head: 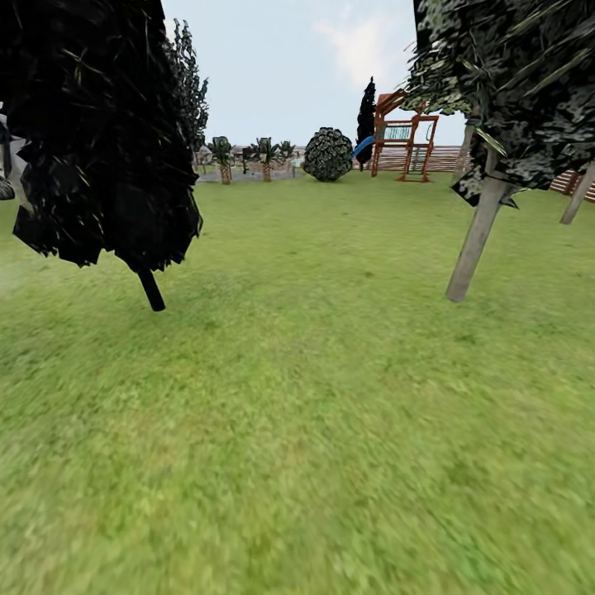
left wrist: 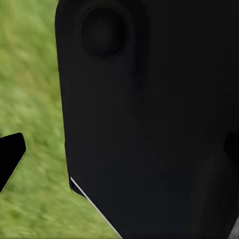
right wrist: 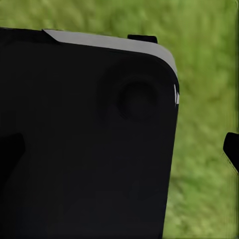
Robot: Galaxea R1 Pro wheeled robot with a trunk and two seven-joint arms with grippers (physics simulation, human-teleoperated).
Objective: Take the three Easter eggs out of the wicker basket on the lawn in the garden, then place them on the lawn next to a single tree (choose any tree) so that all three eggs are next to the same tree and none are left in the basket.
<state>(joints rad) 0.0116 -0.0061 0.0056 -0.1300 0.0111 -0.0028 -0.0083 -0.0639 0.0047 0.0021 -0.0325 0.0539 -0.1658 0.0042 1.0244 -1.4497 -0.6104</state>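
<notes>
Both wrist views look past a large black robot body part (left wrist: pixel 149 129) that blocks most of the picture, so how far either gripper's fingers are spread cannot be told. In the left wrist view one black finger tip (left wrist: pixel 10 157) pokes in at the frame edge over blurred grass, touching nothing that can be seen. In the right wrist view a black tip (right wrist: pixel 232 149) shows at the edge beside the same kind of black panel (right wrist: pixel 84 144), again over grass and holding nothing visible. The head view looks out across the lawn (head: pixel 297 413), which is blurred in the foreground. Taking the leaning pale-trunked tree (head: pixel 479 231) as the landmark, a dark-foliaged tree with a thin black stem (head: pixel 107 149) stands well apart from it across the open grass. Beyond it, far off, are a round bush (head: pixel 328 154), a wooden play frame (head: pixel 403 140) and a slatted brown fence (head: pixel 446 157). Both near tree crowns are cut off by the frame. Small palms (head: pixel 223 157) line the far side of the lawn, too distant to make out clearly. A second pale trunk (head: pixel 578 194) is clipped at the frame edge just beyond the landmark tree.
</notes>
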